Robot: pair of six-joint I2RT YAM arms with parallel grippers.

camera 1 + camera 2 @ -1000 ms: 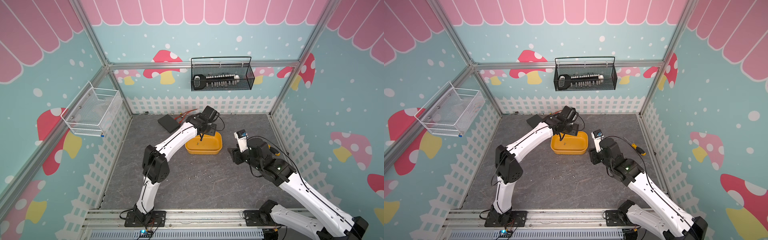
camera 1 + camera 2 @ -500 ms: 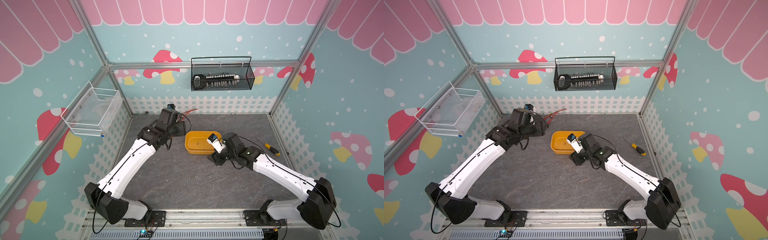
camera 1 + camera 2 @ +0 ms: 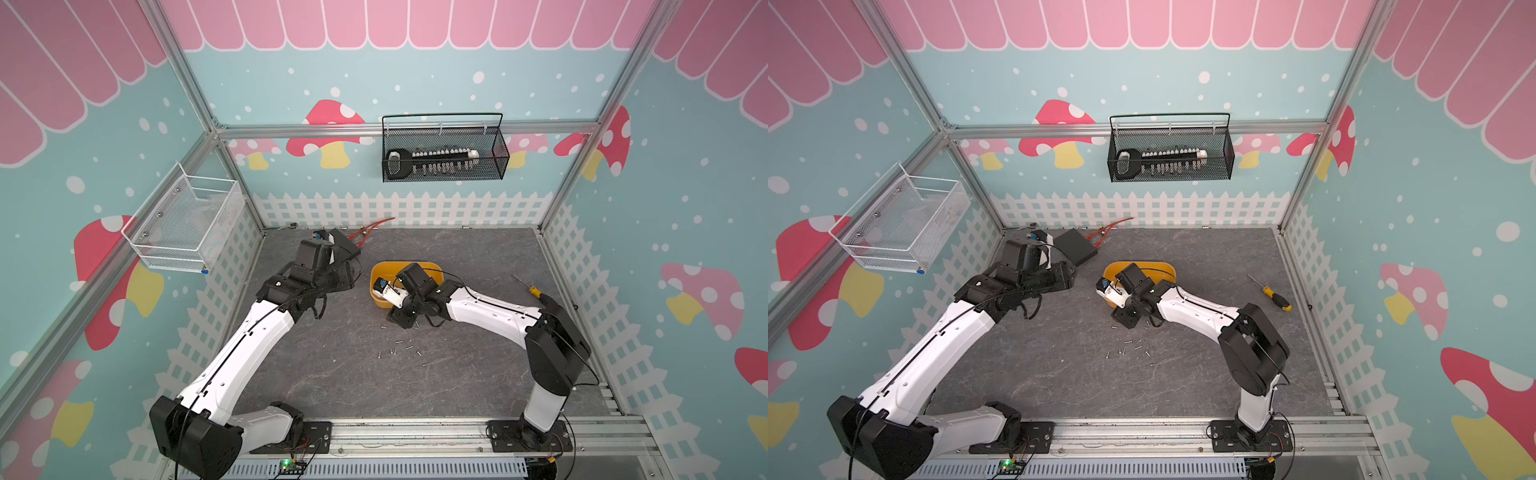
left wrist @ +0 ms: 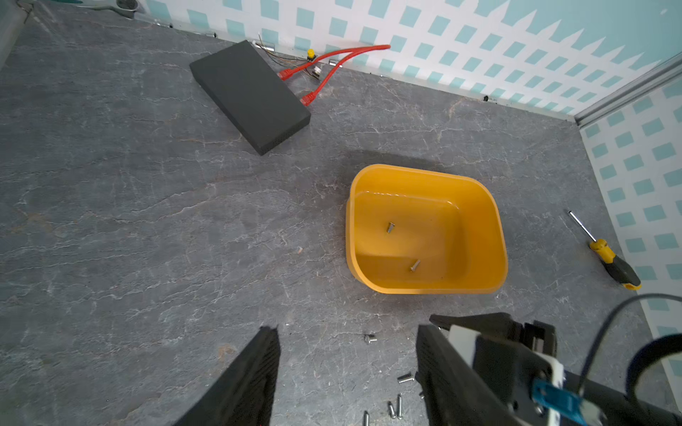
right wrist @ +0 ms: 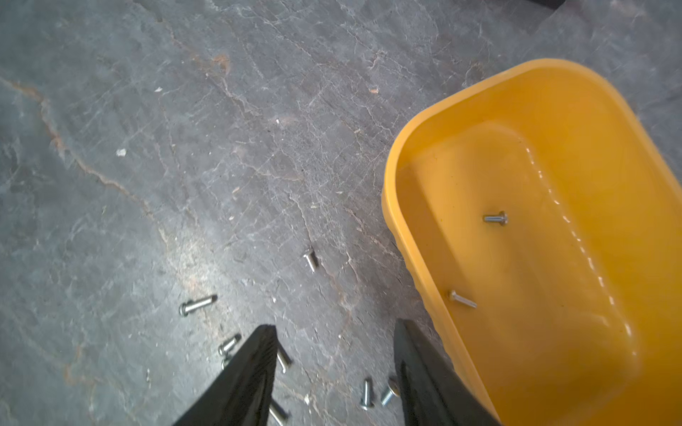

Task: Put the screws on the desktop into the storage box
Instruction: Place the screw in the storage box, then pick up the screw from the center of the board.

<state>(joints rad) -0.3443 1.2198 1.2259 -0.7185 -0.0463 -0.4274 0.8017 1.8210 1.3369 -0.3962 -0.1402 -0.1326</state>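
The left gripper (image 4: pixel 347 332) has been pulled back from over the shallow yellow-orange plastic storage box (image 4: pixel 424 171). Its jaws are held apart, with nothing in them. The right gripper (image 5: pixel 334 324) has been brought down low beside the box, jaws also parted and empty, so another pick is likely being set up. 2 tiny shiny metal screws (image 5: pixel 496 218) are seen on the smooth box floor (the rest are scattered on the hard, dark grey veined desktop (image 5: pixel 184 147), near the box).
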